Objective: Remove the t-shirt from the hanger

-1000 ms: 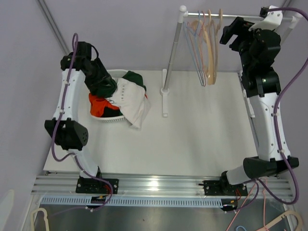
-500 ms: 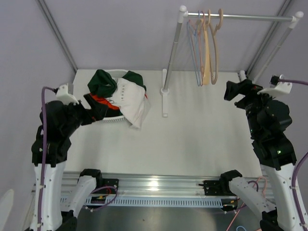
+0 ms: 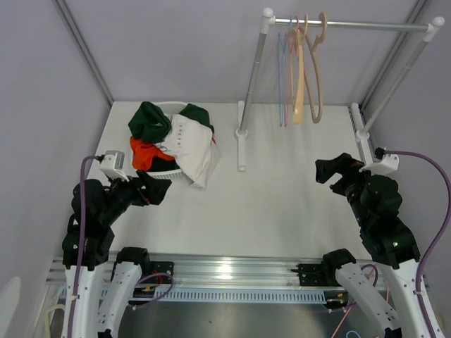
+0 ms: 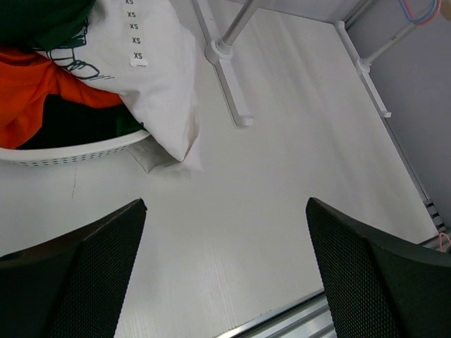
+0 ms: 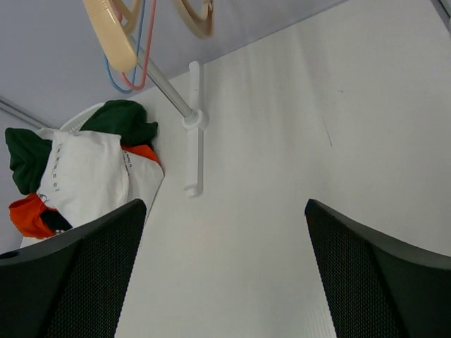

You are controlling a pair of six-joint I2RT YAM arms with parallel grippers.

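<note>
You're holding both arms low and close to their bases. The left gripper [image 3: 158,190] is standing wide apart with nothing between its fingers, and the right gripper [image 3: 325,171] is spread just as wide and just as empty.

Look up at the rail [image 3: 366,25]: the hangers [image 3: 304,70] are dangling bare, with no cloth showing on any of them. The white t-shirt [image 3: 192,144] is lying in the basket [image 4: 70,149] at the far left of the table [image 3: 282,204], spilling over the near rim beside a green garment [image 3: 149,120] and an orange one [image 3: 144,153]. By the look of it, the shirt is already off.

Here's the relation that counts. The basket is sitting just ahead of your left gripper, while the hangers are hanging well ahead of and above your right one. Their long axes are running across the rail, toward and away from you.

You're getting only the hangers' lower ends in the right wrist view, cut off at the top edge. The thin blue and pink ones are bunching together and are hard to count. You can't tell which shirt in the pile came off a hanger.
</note>
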